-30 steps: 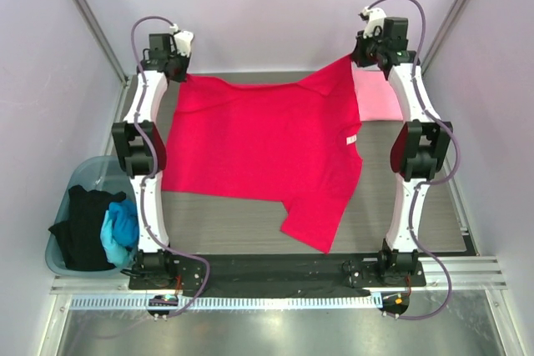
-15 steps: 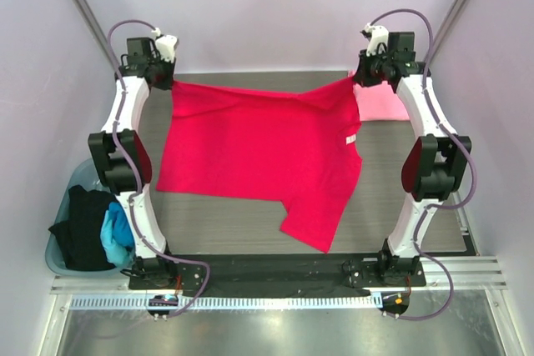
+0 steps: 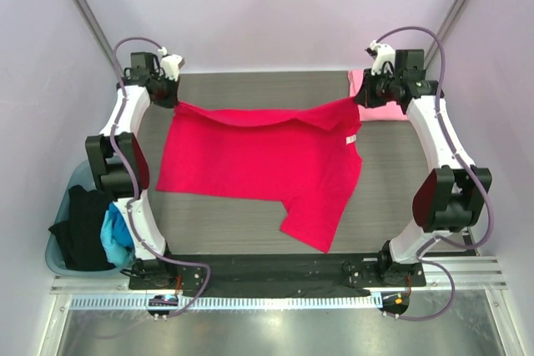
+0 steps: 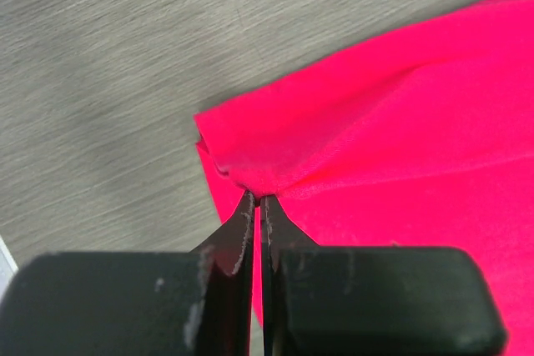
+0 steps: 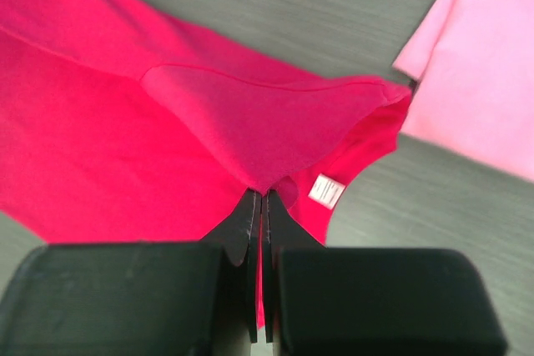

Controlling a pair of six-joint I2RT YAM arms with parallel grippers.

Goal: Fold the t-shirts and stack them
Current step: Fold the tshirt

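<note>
A large crimson red t-shirt [image 3: 263, 160] lies spread over the grey table, its far edge lifted at both corners. My left gripper [image 3: 172, 99] is shut on the far left corner of the red t-shirt [image 4: 375, 147], the cloth pinched between the black fingertips [image 4: 242, 214]. My right gripper [image 3: 360, 99] is shut on the far right corner of the red t-shirt [image 5: 167, 147], by the neck opening with its white label [image 5: 324, 190]. A light pink t-shirt [image 3: 385, 104] lies flat at the far right, partly behind the right arm, and shows again in the right wrist view [image 5: 484, 64].
A blue-grey tub [image 3: 62, 206] stands left of the table, beside the left arm's base, holding a black shirt [image 3: 83, 227] and a bright blue shirt [image 3: 119, 231]. One sleeve of the red shirt reaches toward the near edge [image 3: 313, 227]. Walls enclose the table on three sides.
Both grippers have drawn the red shirt's far edge toward the near side, folding it over. The arms have swung outward, and more of the pink shirt is hidden.
</note>
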